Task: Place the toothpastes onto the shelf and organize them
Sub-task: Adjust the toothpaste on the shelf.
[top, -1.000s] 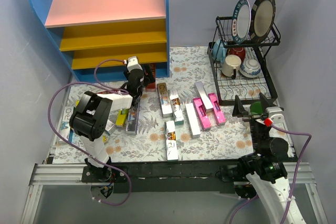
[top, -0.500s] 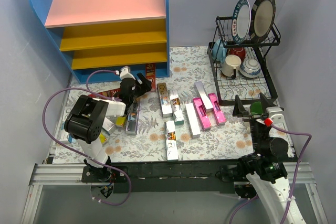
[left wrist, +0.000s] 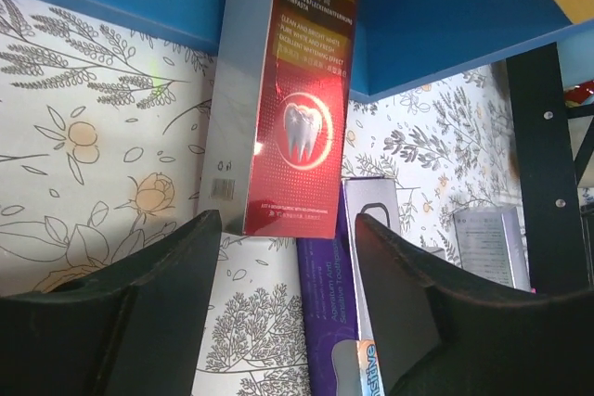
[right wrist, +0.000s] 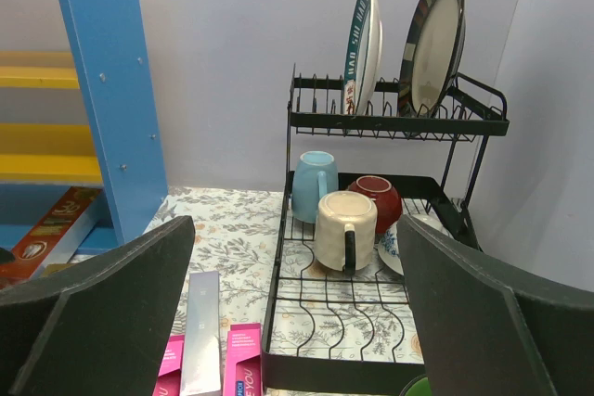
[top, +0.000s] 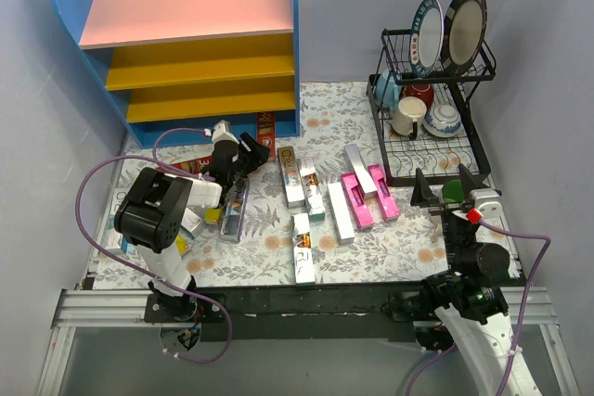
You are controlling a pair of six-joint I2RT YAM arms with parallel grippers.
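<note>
One dark red toothpaste (left wrist: pixel 297 90) sits in the shelf (top: pixel 186 14); left tool (left wrist: pixel 288 224) and right tool (right wrist: pixel 295 229) spread apart.

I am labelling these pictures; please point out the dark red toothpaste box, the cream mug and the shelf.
dark red toothpaste box (left wrist: pixel 299 132), left wrist view, on its printed tooth picture.
cream mug (right wrist: pixel 332 227), right wrist view, on its side wall.
shelf (right wrist: pixel 102 90), right wrist view, on its blue side board.
</note>
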